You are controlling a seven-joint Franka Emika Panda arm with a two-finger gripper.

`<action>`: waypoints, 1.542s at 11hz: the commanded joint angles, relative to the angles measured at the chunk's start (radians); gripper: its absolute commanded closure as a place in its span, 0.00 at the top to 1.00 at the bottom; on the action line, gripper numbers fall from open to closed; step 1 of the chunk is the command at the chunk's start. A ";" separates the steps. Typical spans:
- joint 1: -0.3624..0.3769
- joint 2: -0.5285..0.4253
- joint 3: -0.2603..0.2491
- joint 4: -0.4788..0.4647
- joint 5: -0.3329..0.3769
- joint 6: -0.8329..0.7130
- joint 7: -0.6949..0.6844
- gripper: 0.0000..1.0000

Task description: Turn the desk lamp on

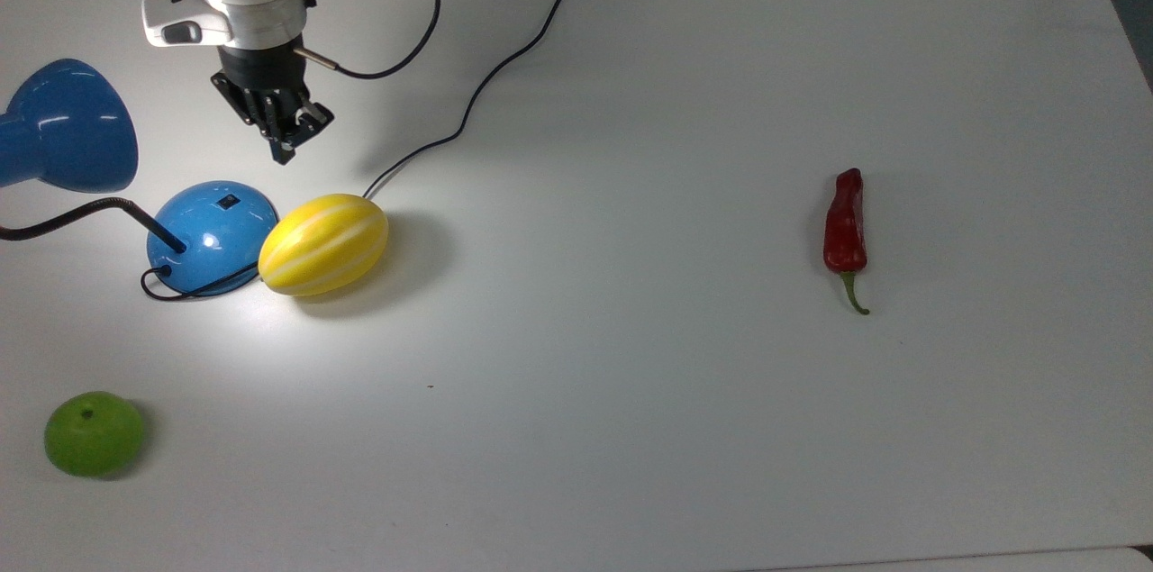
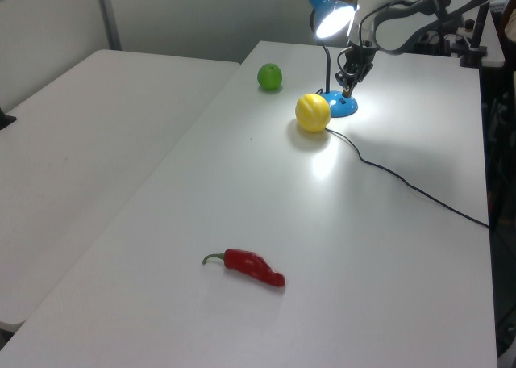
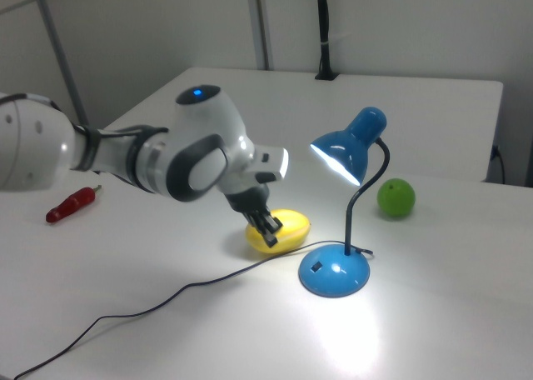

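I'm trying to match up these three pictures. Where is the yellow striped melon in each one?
Top view: the yellow melon lies at the top view's left, touching the right side of the desk lamp's blue base.
Left view: the melon sits upper centre, just left of the base.
Right view: the melon lies centre, partly behind the gripper.
Shared landmark: the blue base.

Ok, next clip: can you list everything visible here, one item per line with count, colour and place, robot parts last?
desk lamp: one, glossy blue with black neck, lit, near the top view's left edge
black cord: one, running from the lamp base to the table's far edge in the top view
yellow melon: one, yellow with pale stripes, against the lamp base
green apple: one, the top view's lower left
red chili pepper: one, green stem, the top view's right
table: one, white
gripper: one, black, shut, raised clear of the lamp base
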 commanded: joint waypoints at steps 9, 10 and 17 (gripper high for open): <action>0.321 -0.172 -0.006 0.322 0.011 -0.836 -0.251 0.00; 0.314 -0.181 -0.009 0.357 0.029 -0.889 -0.293 0.00; 0.298 -0.233 -0.028 0.365 0.038 -0.897 -0.345 1.00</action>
